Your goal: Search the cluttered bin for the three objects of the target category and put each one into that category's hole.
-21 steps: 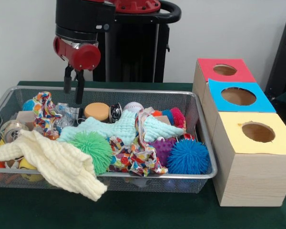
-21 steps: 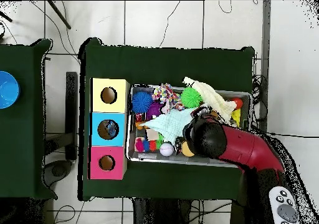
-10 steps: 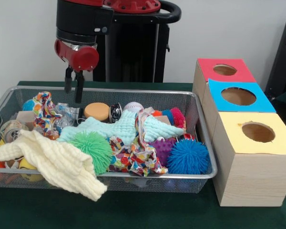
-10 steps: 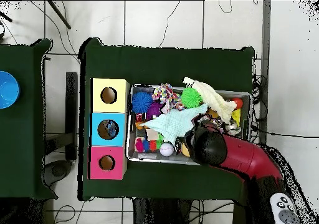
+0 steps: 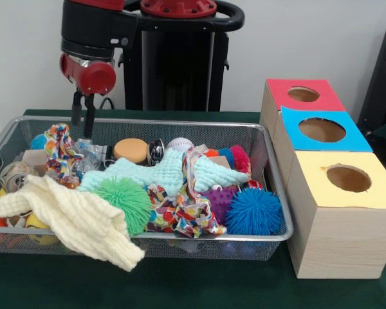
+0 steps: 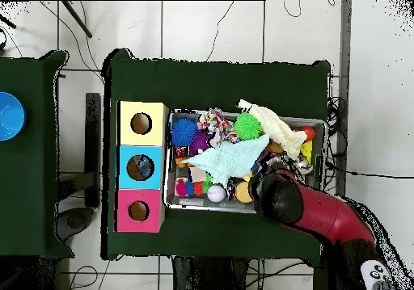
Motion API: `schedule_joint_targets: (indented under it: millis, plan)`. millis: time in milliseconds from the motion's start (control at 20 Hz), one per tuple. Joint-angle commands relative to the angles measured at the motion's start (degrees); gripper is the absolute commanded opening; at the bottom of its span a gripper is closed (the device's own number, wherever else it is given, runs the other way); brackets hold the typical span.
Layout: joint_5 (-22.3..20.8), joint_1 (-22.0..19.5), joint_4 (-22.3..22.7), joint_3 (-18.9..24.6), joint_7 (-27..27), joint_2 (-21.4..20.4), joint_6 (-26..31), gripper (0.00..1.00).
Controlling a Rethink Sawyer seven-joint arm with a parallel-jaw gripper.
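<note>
**A:** Count time. Three boxes in a row beside the bin: the red box (image 5: 302, 95), the blue box (image 5: 321, 131), the yellow box (image 5: 344, 187), each with one round hole on top. From overhead they line up along the bin's short side.

**B:** And in the wire bin (image 5: 270, 237), spiky balls! I get three big ones: the green spiky ball (image 5: 123, 199), the blue spiky ball (image 5: 253, 211), the purple spiky ball (image 5: 220, 199) wedged between the blue one and the patterned cloth (image 5: 180, 209).

**A:** Cloths: four clear ones. That patterned one, another patterned one, the mint cloth (image 5: 164, 171) across the middle, the cream cloth (image 5: 77, 221) spilling over the front rim.

**B:** One baseball (image 5: 180, 144) at the back wall, one tan round disc (image 5: 130, 150) beside it.

**A:** The gripper (image 5: 81, 114)?

**B:** Hanging above the bin's back corner, fingers fully open, nothing between them. Empty.

**A:** Surface is a dark green table (image 6: 218, 77). Overhead shows pale floor tiles with loose cables, and a second green table carrying one blue bowl (image 6: 10, 115). Plain white wall behind.
</note>
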Motion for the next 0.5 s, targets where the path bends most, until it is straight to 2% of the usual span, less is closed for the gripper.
schedule_joint_targets:
  millis: [50,500]
  plan:
    - [-4.63,-0.72,3.31,-0.62,1.93,3.42,-5.59,1.0]
    - [-4.95,1.32,3.06,-2.66,4.09,4.72,-9.37,1.0]
